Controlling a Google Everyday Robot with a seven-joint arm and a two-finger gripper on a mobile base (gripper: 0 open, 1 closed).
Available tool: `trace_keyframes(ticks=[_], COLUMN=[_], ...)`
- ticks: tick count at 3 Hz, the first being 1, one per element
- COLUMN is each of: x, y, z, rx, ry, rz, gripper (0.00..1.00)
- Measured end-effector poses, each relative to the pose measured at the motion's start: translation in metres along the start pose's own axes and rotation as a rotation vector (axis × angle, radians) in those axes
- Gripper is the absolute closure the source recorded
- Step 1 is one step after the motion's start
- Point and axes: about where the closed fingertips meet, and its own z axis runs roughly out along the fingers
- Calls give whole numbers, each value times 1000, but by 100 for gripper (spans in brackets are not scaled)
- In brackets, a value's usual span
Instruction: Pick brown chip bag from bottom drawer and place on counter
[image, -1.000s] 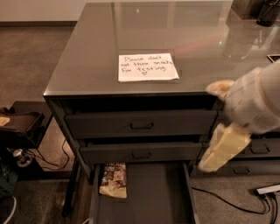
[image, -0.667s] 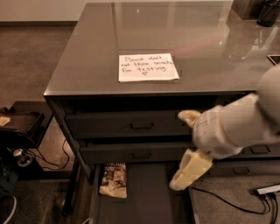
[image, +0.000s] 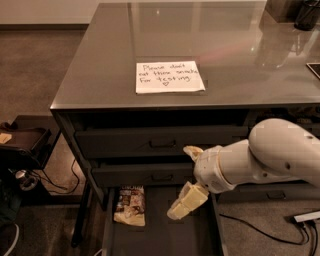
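Over the bottom drawer (image: 159, 236), cropped below, hangs the gripper (image: 180, 182), jaws apart.

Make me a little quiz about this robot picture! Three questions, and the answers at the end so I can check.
1. Fill in: the white note lies on the ____.
2. True or false: the claw is holding the brown chip bag.
3. Where is the bag? A) on the white note B) in the open bottom drawer C) in the claw

Key
1. counter
2. False. The claw hangs over the bottom drawer, to the right of the bag, and is not touching it.
3. B
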Motion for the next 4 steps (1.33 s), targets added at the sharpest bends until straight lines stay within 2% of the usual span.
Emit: trace_keyframes(ticks=[1, 2, 3, 4], x=[0, 25, 76, 114], y=[0, -4, -8, -27], z=[0, 32, 120, 189], rx=[0, 7, -42, -65], ry=[3, 51, 131, 157], rz=[-3, -57, -206, -289], gripper=[0, 0, 0, 0])
